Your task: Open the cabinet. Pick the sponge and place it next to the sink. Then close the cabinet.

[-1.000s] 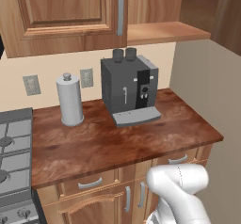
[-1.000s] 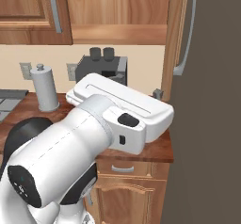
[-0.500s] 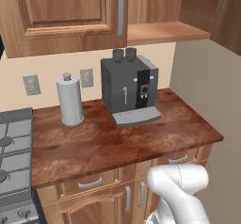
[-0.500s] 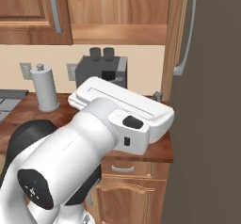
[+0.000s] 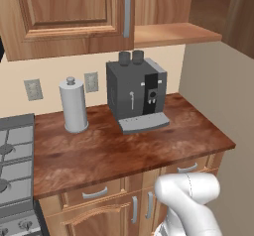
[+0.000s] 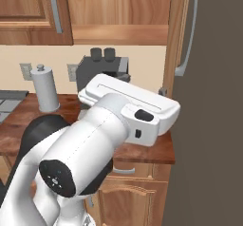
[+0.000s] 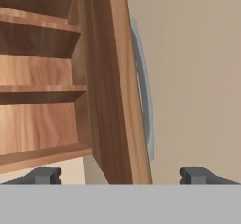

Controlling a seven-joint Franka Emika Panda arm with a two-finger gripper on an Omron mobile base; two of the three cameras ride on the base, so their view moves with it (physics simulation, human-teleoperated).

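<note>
In the hand view the tool (image 7: 120, 175) stands wide open with nothing between its dark tips (image 7: 46, 175), which sit at 7 and 5 o'clock. Just beyond them the cabinet's open right door (image 7: 117, 91) is seen edge-on, rising from 6 toward 12 o'clock, its grey bar handle (image 7: 143, 91) on the 3 o'clock side. At 9 to 11 o'clock the cabinet (image 7: 42, 77) interior shows bare wooden shelves.

From the left base view, the arm's white elbow (image 5: 191, 200) is nearest at 5 o'clock. Past it the wooden tabletop (image 5: 119, 150) carries a grey coffee machine (image 5: 136, 93) at centre and a paper towel holder (image 5: 73, 105) at 9 o'clock, well apart. A stove (image 5: 12, 165) lies at 8 o'clock. Above, the cabinet's left door (image 5: 69, 12) is closed, at 11 o'clock.
</note>
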